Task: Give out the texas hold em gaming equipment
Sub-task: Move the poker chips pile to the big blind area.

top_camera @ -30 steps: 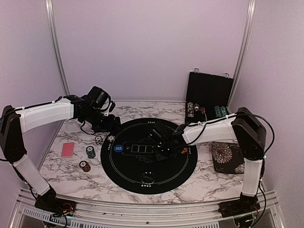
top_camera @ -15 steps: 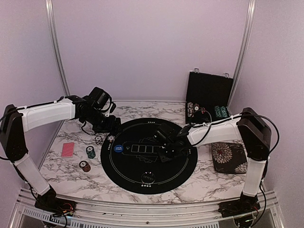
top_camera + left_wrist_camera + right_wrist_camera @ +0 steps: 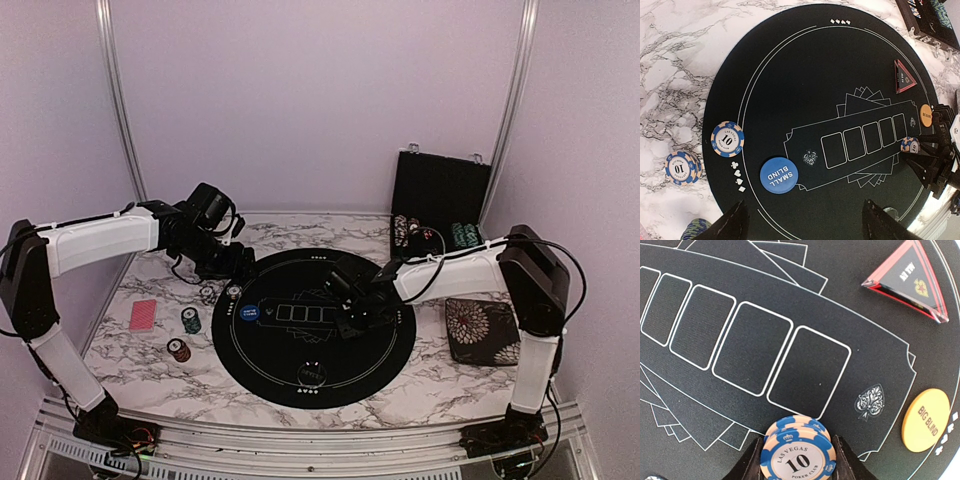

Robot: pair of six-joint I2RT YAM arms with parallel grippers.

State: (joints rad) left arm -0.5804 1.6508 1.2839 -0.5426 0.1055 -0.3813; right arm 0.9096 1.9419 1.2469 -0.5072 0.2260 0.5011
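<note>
Grips a blue chip stack (image 3: 798,437) between the fingers of the right gripper (image 3: 799,462), near the BIG BLIND button (image 3: 926,420); poises the left gripper (image 3: 805,227) splayed wide, SMALL BLIND button (image 3: 779,174) just ahead, untouched.

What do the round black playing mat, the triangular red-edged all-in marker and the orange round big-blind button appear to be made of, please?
Round black playing mat: probably matte fabric or rubber; no shine, printed white lines.
Triangular red-edged all-in marker: seemingly clear glossy acrylic; see-through bevelled edges.
Orange round big-blind button: likely smooth plastic, dull sheen.
</note>
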